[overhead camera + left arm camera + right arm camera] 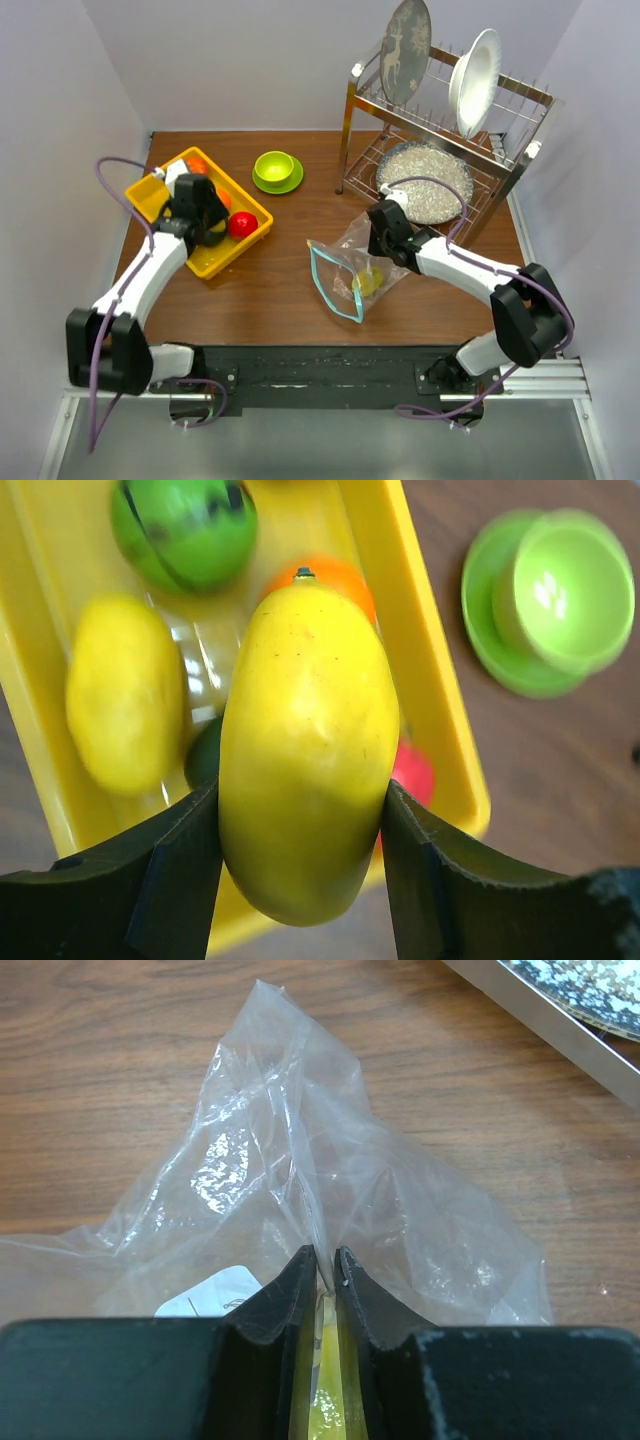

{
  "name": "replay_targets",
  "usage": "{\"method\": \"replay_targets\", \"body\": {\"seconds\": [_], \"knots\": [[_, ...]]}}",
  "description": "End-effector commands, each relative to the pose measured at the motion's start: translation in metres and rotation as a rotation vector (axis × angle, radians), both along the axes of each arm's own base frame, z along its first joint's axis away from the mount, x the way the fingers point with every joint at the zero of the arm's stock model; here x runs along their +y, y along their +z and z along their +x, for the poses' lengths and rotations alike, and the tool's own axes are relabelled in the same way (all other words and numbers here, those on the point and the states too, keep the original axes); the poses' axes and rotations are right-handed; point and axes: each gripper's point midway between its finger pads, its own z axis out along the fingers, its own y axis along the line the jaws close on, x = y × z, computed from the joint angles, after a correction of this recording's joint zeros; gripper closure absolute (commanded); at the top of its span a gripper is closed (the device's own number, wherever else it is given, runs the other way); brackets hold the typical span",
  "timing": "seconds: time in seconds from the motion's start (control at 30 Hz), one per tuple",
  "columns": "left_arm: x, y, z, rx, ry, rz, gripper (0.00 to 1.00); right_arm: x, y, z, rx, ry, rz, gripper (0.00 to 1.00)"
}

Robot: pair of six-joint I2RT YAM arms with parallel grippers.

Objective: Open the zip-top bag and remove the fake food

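Toward the bench's far left corner, your left tool (300, 815) is pinching a yellow fruit (305, 730) between its fingers and hanging over the yellow tray (425, 680). Other fake food is lying in the tray: a green piece (185, 530), a second yellow piece (125, 690), an orange piece (335, 575) and a red piece (242, 224). Just right of the tray, a lime-green bowl (274, 163) is sitting on its saucer (287, 184). Near the bench's middle, the zip-top bag (345, 252) is lying with its teal zip strip (325, 287) turned toward the near edge, and a yellowish piece (367, 282) is showing inside. Your right tool (326, 1260) is pressing its fingers together on a fold of the bag's clear plastic at its far side. A dish rack (500, 150) is standing at the far right corner.
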Motion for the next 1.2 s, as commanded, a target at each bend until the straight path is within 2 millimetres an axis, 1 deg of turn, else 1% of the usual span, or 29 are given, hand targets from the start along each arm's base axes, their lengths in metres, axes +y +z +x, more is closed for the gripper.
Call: {"method": "replay_targets", "body": {"seconds": [0.0,0.03,0.07,0.1,0.13,0.17,0.23,0.27,0.37,0.47,0.53,0.57,0.6,0.67,0.7,0.73,0.77,0.87,0.9,0.93,1.0,1.03,1.07,1.1,1.13,1.17], "knots": [[0.05,0.026,0.056,-0.066,0.117,0.062,0.8,0.014,0.034,0.008,-0.078,0.041,0.068,0.83],[0.059,0.021,0.059,-0.05,0.138,0.07,0.8,0.017,0.034,0.007,-0.074,0.054,0.08,0.83],[0.061,0.019,0.064,-0.041,0.148,0.068,0.81,0.017,0.035,0.007,-0.08,0.058,0.086,0.83],[0.085,0.003,0.064,-0.004,0.198,0.061,0.81,0.019,0.037,0.007,-0.084,0.065,0.093,0.83],[0.093,-0.004,0.065,0.008,0.216,0.059,0.82,0.022,0.037,0.006,-0.081,0.077,0.1,0.83],[0.106,-0.015,0.065,0.032,0.251,0.058,0.82,0.022,0.037,0.007,-0.083,0.079,0.103,0.83],[0.117,-0.025,0.065,0.047,0.265,0.057,0.82,0.024,0.038,0.007,-0.083,0.085,0.107,0.83],[0.127,-0.034,0.063,0.072,0.29,0.06,0.82,0.025,0.037,0.007,-0.079,0.092,0.111,0.83],[0.139,-0.05,0.061,0.101,0.315,0.043,0.82,0.029,0.039,0.006,-0.082,0.105,0.126,0.83],[0.144,-0.059,0.063,0.122,0.316,0.045,0.8,0.03,0.039,0.006,-0.082,0.11,0.133,0.82],[0.145,-0.061,0.066,0.13,0.313,0.044,0.7,0.031,0.039,0.006,-0.081,0.113,0.14,0.81],[0.145,-0.059,0.07,0.127,0.306,0.046,0.63,0.033,0.04,0.006,-0.084,0.118,0.143,0.81],[0.146,-0.058,0.071,0.124,0.307,0.045,0.47,0.034,0.039,0.005,-0.081,0.124,0.149,0.8],[0.147,-0.048,0.077,0.105,0.302,0.052,0.33,0.035,0.039,0.005,-0.079,0.128,0.154,0.78],[0.147,-0.043,0.078,0.097,0.298,0.051,0.22,0.035,0.04,0.005,-0.079,0.129,0.153,0.77],[0.147,-0.037,0.08,0.093,0.295,0.054,0.17,0.036,0.039,0.004,-0.077,0.131,0.153,0.75],[0.149,-0.031,0.08,0.083,0.298,0.058,0.09,0.035,0.039,0.004,-0.077,0.132,0.15,0.73],[0.15,-0.015,0.077,0.066,0.309,0.071,0.02,0.034,0.04,0.003,-0.076,0.13,0.149,0.68],[0.149,-0.012,0.075,0.064,0.309,0.072,0.02,0.033,0.04,0.004,-0.078,0.127,0.146,0.65],[0.148,-0.004,0.07,0.052,0.306,0.075,0.02,0.033,0.041,0.004,-0.081,0.125,0.143,0.63],[0.14,0.004,0.066,0.031,0.286,0.075,0.06,0.03,0.043,0.003,-0.082,0.12,0.136,0.57],[0.128,0.014,0.061,0.003,0.261,0.081,0.08,0.028,0.044,0.003,-0.083,0.113,0.131,0.56],[0.119,0.019,0.059,-0.014,0.241,0.086,0.13,0.027,0.043,0.001,-0.075,0.11,0.126,0.54],[0.109,0.022,0.055,-0.029,0.217,0.093,0.16,0.026,0.046,0.001,-0.08,0.11,0.129,0.5],[0.086,0.027,0.047,-0.05,0.176,0.095,0.17,0.025,0.049,-0.001,-0.084,0.108,0.132,0.48],[0.074,0.027,0.042,-0.061,0.15,0.092,0.23,0.021,0.049,-0.002,-0.083,0.097,0.121,0.46]]}}
